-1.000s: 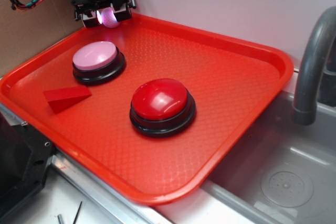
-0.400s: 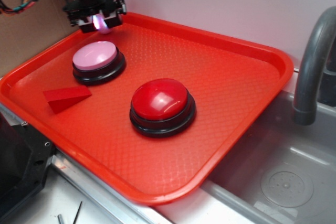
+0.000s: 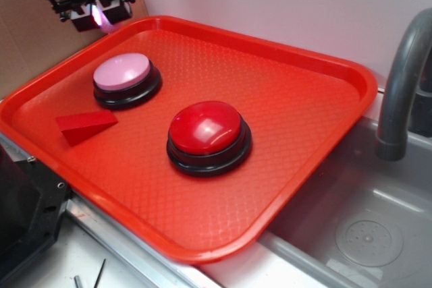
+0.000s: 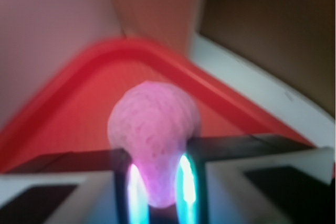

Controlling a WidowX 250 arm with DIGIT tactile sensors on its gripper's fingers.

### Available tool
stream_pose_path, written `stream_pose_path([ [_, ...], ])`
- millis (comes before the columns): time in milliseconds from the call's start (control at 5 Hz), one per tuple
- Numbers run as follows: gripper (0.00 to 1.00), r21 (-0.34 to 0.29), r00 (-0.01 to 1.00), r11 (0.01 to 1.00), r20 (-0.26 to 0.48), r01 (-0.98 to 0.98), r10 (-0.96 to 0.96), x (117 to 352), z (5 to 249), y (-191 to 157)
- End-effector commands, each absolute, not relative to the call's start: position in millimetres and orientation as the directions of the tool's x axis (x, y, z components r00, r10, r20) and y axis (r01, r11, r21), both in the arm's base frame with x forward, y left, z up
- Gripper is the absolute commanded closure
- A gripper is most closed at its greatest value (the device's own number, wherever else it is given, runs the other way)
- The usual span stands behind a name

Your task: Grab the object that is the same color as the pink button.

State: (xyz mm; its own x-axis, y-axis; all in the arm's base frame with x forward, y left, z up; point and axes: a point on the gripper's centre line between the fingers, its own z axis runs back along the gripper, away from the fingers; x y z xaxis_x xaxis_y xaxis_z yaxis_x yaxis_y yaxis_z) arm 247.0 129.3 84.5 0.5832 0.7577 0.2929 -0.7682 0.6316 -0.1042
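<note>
The red tray (image 3: 324, 92) fills most of the exterior view, its right edge hanging over a grey sink (image 3: 364, 234) with a dark faucet (image 3: 405, 65) rising beside it. On the tray, the red-topped dome button (image 3: 208, 136) sits near the middle, the pink button (image 3: 125, 79) stands toward the far left corner, and a red wedge block (image 3: 84, 126) lies close to the left edge, just in front of the pink button.

None of those has moved over the last second. What has changed is the gripper (image 3: 94, 13): a second ago it hung over the tray's far left corner, low above the rim, and it has since risen and drifted left, so that it now sits above and outside that corner, in front of the brown board (image 3: 27, 52).

The small pink ball (image 4: 153, 135) has gone with it. In the wrist view the fingers (image 4: 94, 177) are closed on the ball from both sides (the picture is blurred by motion, but the ball clearly fills the gap between them), and the tray's corner lies well below. In the exterior view only a pink glow shows between the jaws.

Judged from this, the matching-coloured object is grabbed and lifted clear, so the task looks essentially done; the only risk left is the round ball slipping from the pinch.
</note>
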Motion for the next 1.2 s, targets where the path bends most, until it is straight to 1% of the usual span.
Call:
stream_pose_path([
  [0,1.00,-0.031,0.635,0.642,0.112,-0.766,0.764,250,151,133],
  [200,1.00,0.026,0.783,0.787,0.125,-0.616,0.609,267,170,101],
  [400,1.00,0.058,0.877,0.879,0.119,-0.474,0.465,262,177,83],
  [600,1.00,0.072,0.942,0.943,0.103,-0.326,0.318,255,189,56],
  [800,1.00,0.039,0.964,0.966,0.093,-0.254,0.250,246,193,43],
  [1000,1.00,0.038,0.975,0.977,0.081,-0.212,0.208,246,191,29],
])
